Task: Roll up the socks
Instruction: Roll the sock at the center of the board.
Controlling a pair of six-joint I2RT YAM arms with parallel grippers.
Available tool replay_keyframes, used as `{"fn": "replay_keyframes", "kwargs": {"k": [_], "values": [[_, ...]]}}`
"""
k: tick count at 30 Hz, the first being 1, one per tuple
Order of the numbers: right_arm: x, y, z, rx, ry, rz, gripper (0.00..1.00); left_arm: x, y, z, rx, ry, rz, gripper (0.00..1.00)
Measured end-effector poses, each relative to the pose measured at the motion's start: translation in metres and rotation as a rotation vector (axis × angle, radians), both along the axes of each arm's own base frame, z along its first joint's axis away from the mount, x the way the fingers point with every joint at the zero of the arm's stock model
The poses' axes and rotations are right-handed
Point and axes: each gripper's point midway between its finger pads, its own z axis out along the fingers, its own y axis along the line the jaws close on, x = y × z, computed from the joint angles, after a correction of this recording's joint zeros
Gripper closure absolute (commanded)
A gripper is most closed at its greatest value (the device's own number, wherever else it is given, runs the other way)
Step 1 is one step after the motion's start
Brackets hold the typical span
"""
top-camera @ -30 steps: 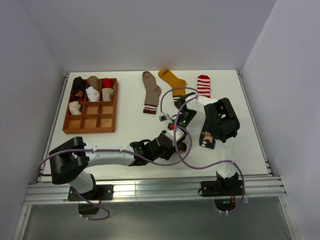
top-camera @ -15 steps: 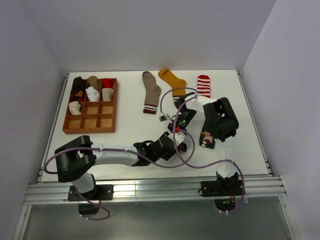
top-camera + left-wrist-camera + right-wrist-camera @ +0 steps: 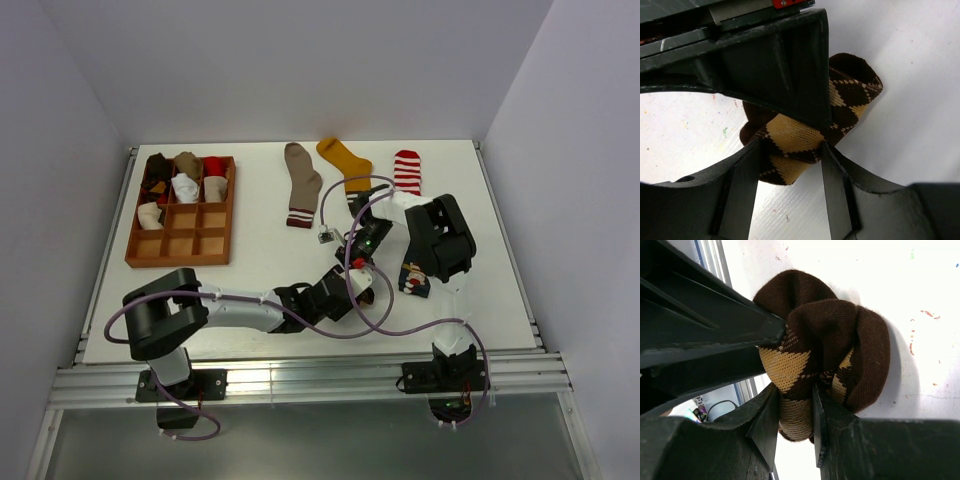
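Sitting between jaws of left gripper point(image 3: 789, 152) and right gripper point(image 3: 795, 397): argyle sock point(image 3: 852, 95)

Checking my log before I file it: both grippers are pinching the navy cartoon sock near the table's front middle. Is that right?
Wrong sock. The two wrist views show only the right gripper pinching the brown argyle sock, the left gripper part open around it. The navy cartoon sock lies apart from their fingers in the top view. The place stands.
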Motion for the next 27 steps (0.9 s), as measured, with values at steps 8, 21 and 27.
{"fn": "replay_keyframes", "kwargs": {"k": [8, 21, 27], "values": [[0.0, -0.001, -0.001, -0.003, 0.005, -0.002, 0.71, 0.006, -0.003, -0.004, -0.035, 0.044, -0.01, 0.51], [0.002, -0.003, -0.002, -0.023, 0.009, -0.013, 0.63, 0.007, -0.007, -0.012, -0.139, 0.269, -0.024, 0.89], [0.003, -0.006, -0.002, -0.043, 0.001, -0.027, 0.51, 0.006, -0.014, -0.015, -0.147, 0.325, -0.018, 0.97]]}}
